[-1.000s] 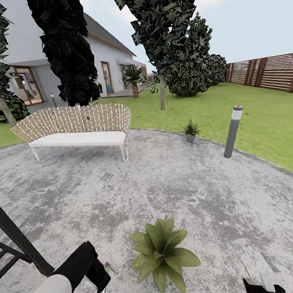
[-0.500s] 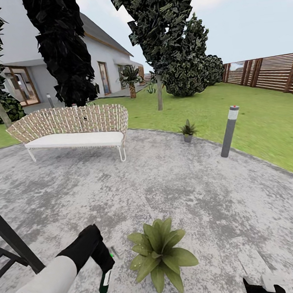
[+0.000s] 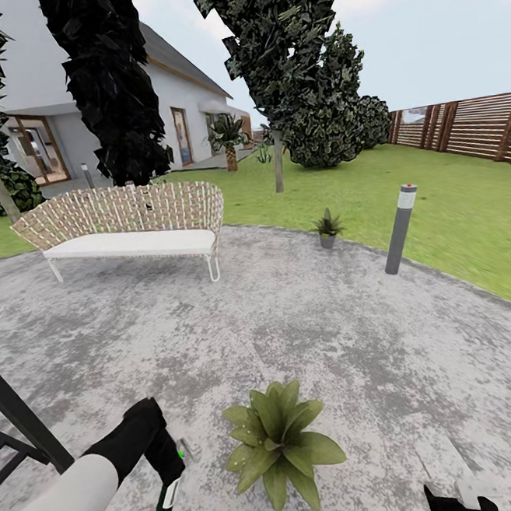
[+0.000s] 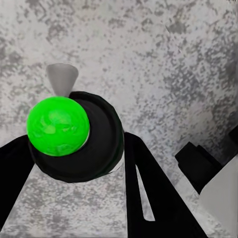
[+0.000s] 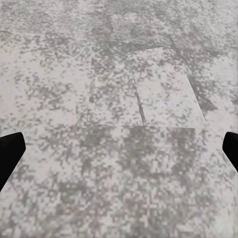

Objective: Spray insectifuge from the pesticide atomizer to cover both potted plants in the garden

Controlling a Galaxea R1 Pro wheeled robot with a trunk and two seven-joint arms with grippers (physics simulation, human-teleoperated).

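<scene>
Patio: rough mottled grey stone, matt, with faint slab joints visible in the right wrist view. Sofa: woven wicker back, smooth white cushion of cloth-like finish, thin pale metal legs. Fence: brown slatted wood, matt. Bollard lamp: smooth grey metal-like post, paler cap. Near potted plant: broad leaves with a slight waxy sheen. Far potted plant: matt grey pot. Pesticide atomizer: glossy dark plastic body, bright green smooth rounded top, pale matt nozzle. Left gripper: matt black, hard-looking fingers; forearm shell smooth white. House wall: plain matt white render. Lawn: flat matt green
</scene>
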